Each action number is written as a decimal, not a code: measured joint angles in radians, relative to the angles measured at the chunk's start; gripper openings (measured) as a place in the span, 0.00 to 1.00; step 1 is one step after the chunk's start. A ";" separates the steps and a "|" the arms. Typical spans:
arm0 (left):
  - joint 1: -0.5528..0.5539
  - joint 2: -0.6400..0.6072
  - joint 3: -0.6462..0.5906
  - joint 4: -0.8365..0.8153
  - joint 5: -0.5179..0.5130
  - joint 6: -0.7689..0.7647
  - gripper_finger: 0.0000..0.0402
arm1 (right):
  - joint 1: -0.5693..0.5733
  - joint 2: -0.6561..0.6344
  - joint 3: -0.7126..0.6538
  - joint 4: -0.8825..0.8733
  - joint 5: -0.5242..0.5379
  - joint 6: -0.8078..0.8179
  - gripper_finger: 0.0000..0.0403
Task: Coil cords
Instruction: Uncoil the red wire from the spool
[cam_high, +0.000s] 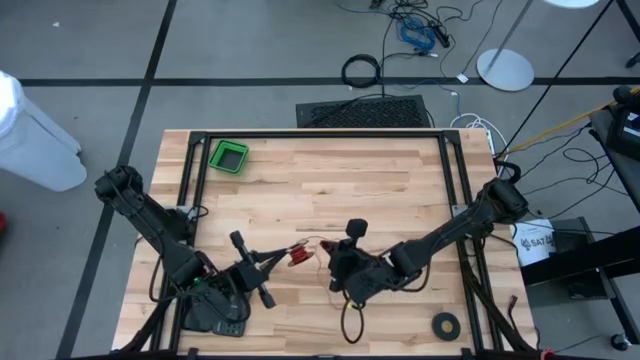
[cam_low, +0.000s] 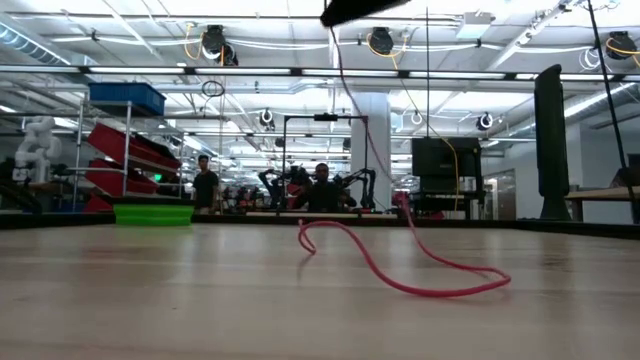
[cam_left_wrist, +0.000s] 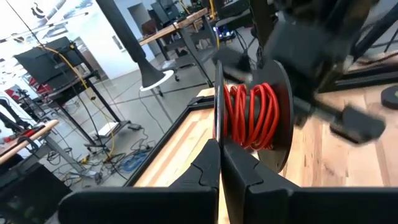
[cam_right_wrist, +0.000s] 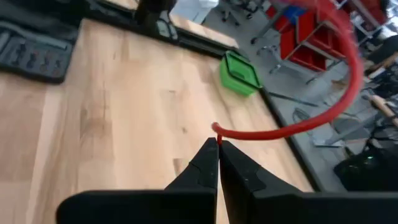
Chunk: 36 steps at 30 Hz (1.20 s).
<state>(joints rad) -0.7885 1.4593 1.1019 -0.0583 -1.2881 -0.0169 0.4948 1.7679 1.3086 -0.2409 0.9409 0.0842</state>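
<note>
Grey floor (cam_high: 90, 60) with dark lines, loose cables (cam_high: 420, 30); shelves (cam_low: 125, 150) under ceiling lights.

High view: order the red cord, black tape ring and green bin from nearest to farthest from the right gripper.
1. Red cord: right at the right gripper, toward the table's middle; its end is pinched in the shut gripper.
2. Black tape ring: near the front right corner of the table.
3. Green bin: far back left corner, the farthest.
</note>
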 joint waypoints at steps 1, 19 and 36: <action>0.000 -0.001 0.000 0.001 0.000 0.000 0.01 | -0.006 0.001 -0.019 0.026 -0.008 -0.014 0.00; 0.001 -0.001 0.000 -0.004 -0.062 0.024 0.01 | -0.103 0.002 -0.339 0.529 -0.393 -0.176 0.02; 0.007 -0.001 0.000 -0.003 -0.134 0.023 0.01 | -0.065 -0.019 -0.338 0.749 -0.368 -0.161 0.15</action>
<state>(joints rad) -0.7819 1.4582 1.1019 -0.0616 -1.4220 0.0059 0.4301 1.7492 0.9709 0.5086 0.5728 -0.0768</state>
